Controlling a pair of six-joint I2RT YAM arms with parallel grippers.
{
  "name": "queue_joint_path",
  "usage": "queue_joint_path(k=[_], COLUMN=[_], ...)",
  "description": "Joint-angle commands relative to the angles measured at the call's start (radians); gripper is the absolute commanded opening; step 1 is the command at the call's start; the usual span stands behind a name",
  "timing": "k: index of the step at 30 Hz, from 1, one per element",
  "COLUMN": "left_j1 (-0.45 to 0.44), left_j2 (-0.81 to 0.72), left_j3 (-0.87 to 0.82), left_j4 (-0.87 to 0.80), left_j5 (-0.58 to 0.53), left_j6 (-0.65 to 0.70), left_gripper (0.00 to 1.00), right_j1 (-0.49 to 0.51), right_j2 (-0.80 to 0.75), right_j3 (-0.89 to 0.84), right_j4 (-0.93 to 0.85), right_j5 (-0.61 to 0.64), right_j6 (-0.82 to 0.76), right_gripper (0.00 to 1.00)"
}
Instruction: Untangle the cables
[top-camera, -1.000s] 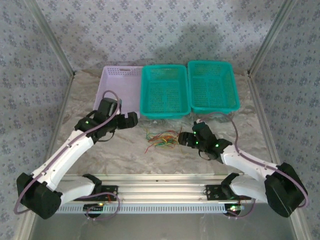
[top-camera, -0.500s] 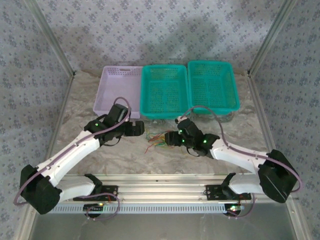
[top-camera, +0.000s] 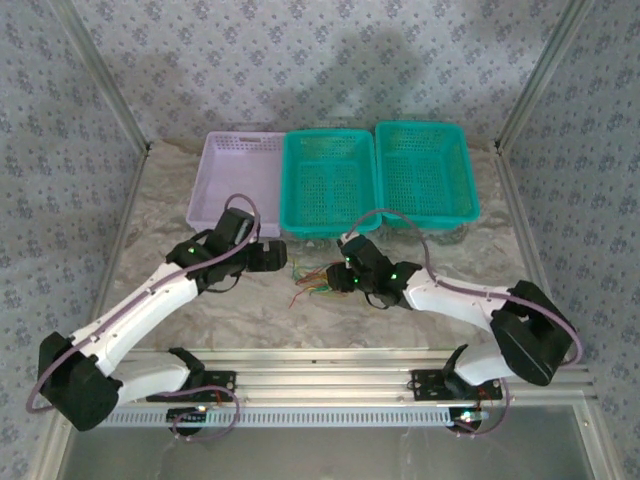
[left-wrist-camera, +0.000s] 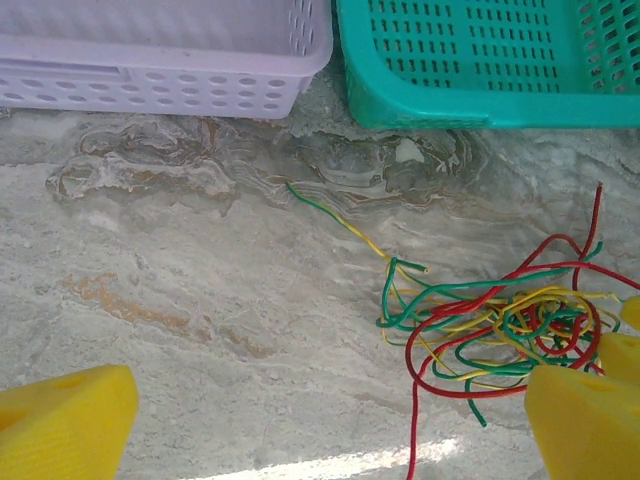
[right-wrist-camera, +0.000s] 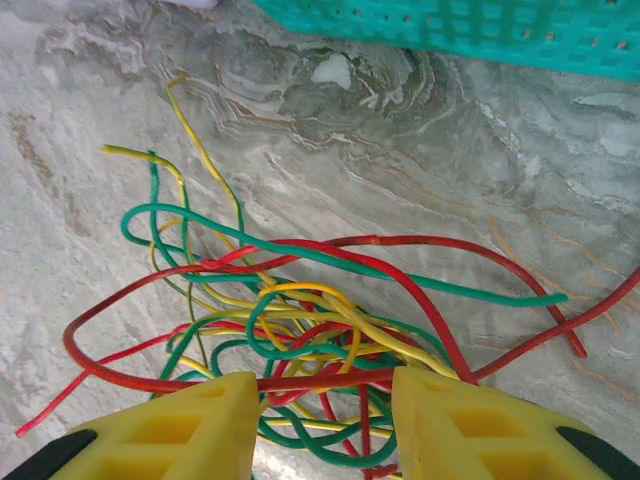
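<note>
I see the cables (top-camera: 318, 280) lying in one loose knot of red, green and yellow on the marble bench (top-camera: 250, 305), just in front of the middle green basket (top-camera: 330, 222) and not in any basket. My right tool (top-camera: 342, 279) is low over the knot; in its wrist view the tool (right-wrist-camera: 325, 405) is spread, and several strands pass between its yellow pads (right-wrist-camera: 205, 425). My left tool (top-camera: 280, 257) is beside the knot, spread wide, and holds nothing.
</note>
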Motion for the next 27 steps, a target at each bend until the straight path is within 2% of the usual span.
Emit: queue_joint_path(k=[1, 6, 11, 15, 22, 27], left_j1=[-0.003, -0.003, -0.003, -0.004, -0.004, -0.007], left_j2=[-0.026, -0.026, -0.027, -0.029, -0.037, -0.037], left_j3=[-0.001, 0.002, -0.007, -0.011, -0.022, -0.036], left_j4=[0.007, 0.002, 0.006, 0.008, 0.006, 0.019], left_j5=[-0.024, -0.024, -0.025, -0.018, -0.006, 0.015], left_j6=[0.004, 0.004, 0.001, -0.002, 0.0, -0.008], left_gripper=[1.0, 1.0, 1.0, 1.0, 1.0, 1.0], right_j1=[0.01, 0.012, 0.01, 0.004, -0.037, -0.051], right_j2=[0.019, 0.031, -0.031, -0.039, -0.005, 0.015], right_j3=[0.024, 0.047, 0.023, 0.094, 0.158, 0.133], right_j4=[0.008, -0.011, 0.04, -0.105, -0.284, -0.255], right_j5=[0.035, 0.007, -0.051, 0.057, 0.07, 0.023], right_j6=[-0.031, -0.029, -0.004, 0.018, 0.067, 0.082], right_gripper=[0.43, 0.46, 0.5, 0.5, 0.52, 0.52])
